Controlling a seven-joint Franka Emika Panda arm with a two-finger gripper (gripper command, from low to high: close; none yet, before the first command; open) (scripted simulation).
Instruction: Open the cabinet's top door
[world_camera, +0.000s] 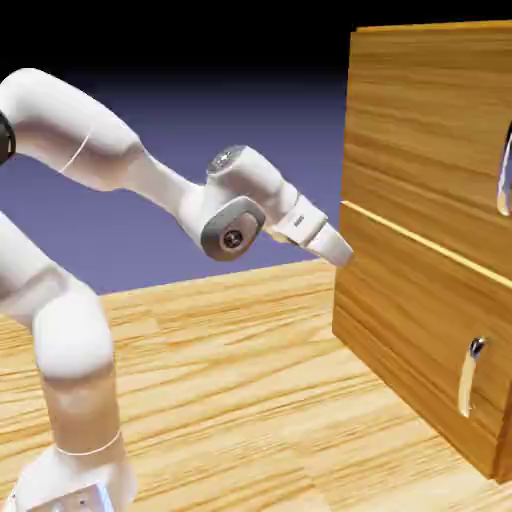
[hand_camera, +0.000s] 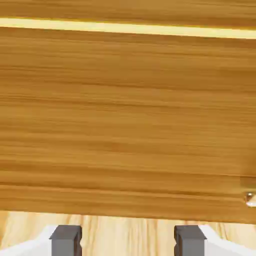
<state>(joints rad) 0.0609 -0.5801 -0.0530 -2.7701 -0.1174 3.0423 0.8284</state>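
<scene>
Cabinet (world_camera: 425, 150) top door (world_camera: 430, 130) looks closed; claw (hand_camera: 128, 241) spread, nothing between its tips.

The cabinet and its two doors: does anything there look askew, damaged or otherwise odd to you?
Nothing stands out: the top door and the lower door look closed, with no visible damage, and both handles are in place, though the exterior view cuts off part of the upper one.

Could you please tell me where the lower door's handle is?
In the exterior view, the lower door's handle is at the lower right, below the upper door's handle.
</scene>
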